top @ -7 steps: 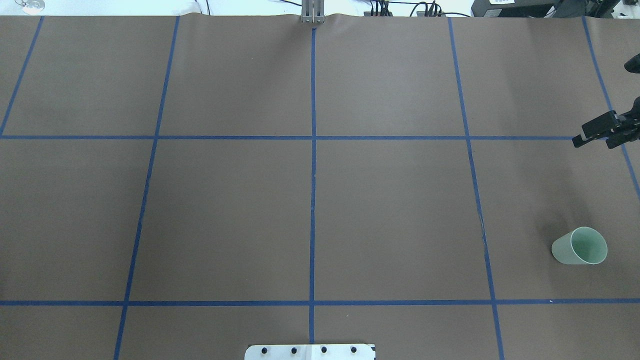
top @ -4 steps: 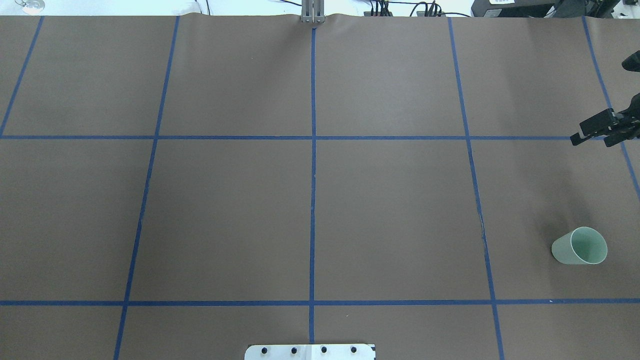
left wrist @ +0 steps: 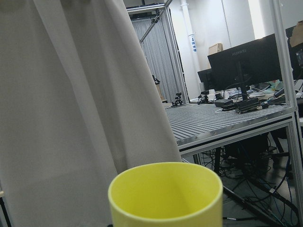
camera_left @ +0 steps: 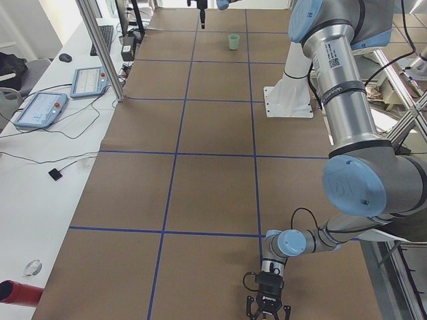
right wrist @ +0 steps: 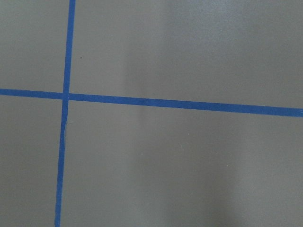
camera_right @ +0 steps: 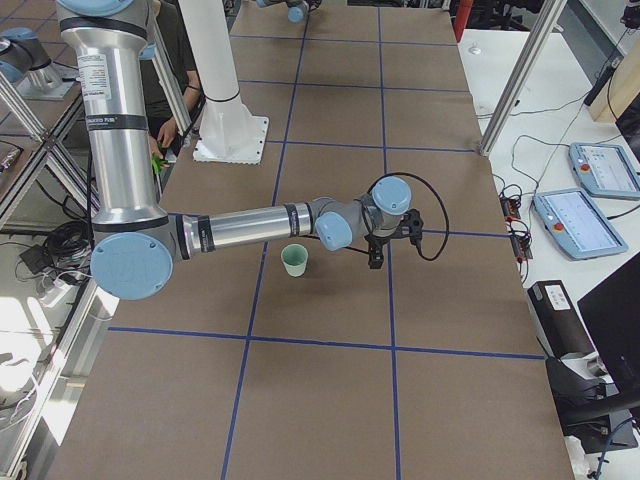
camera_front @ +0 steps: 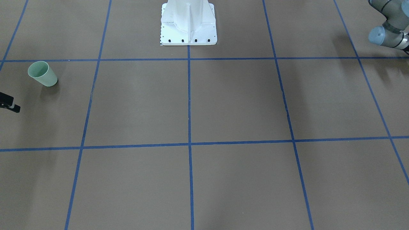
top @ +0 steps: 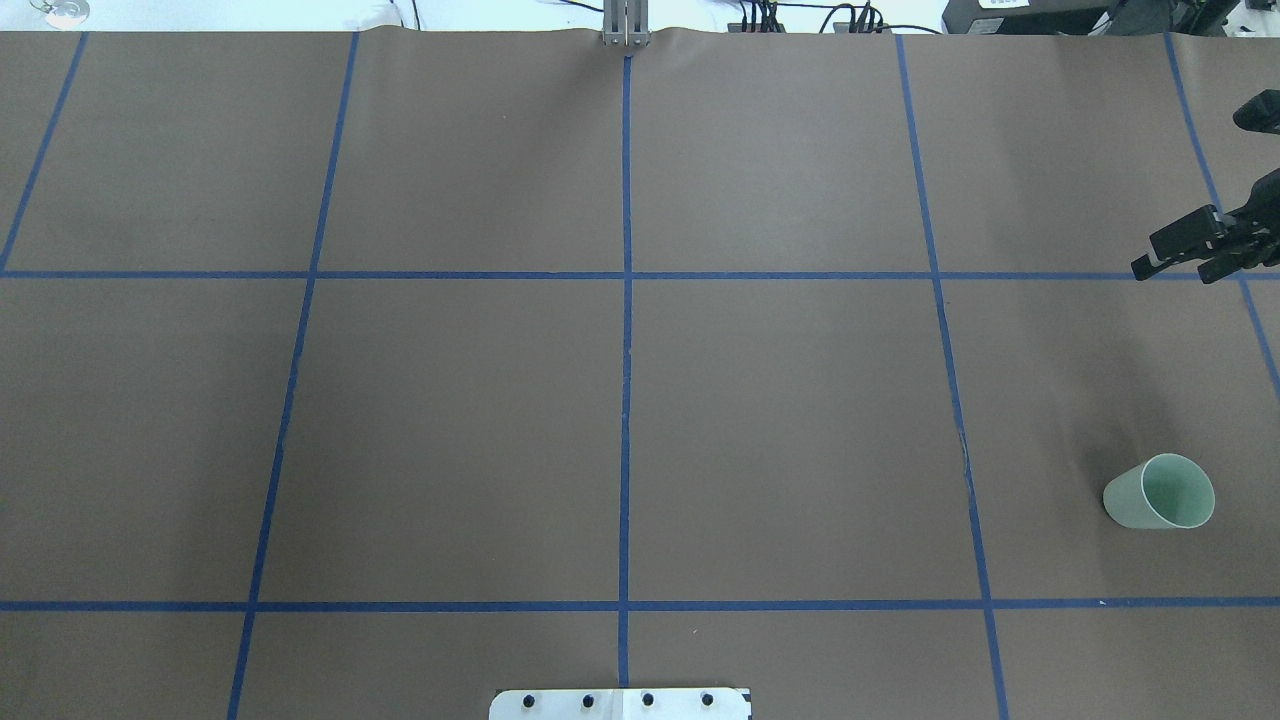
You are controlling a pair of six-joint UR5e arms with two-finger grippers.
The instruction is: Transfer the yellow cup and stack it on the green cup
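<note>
The green cup stands upright on the brown table near its right end; it also shows in the front view, the right view and the left view. My right gripper hovers beyond the cup, apart from it, fingers spread and empty; one fingertip shows in the front view. The yellow cup fills the bottom of the left wrist view, rim up, with no fingers in sight. My left gripper is at the table's left end; I cannot tell whether it is open or shut.
The white robot base stands at the middle of the near edge. Blue tape lines grid the table. Tablets and an aluminium post stand on the white bench along the far side.
My right gripper has drifted slightly farther from the robot and a little toward the table's middle. The green cup has not moved.
</note>
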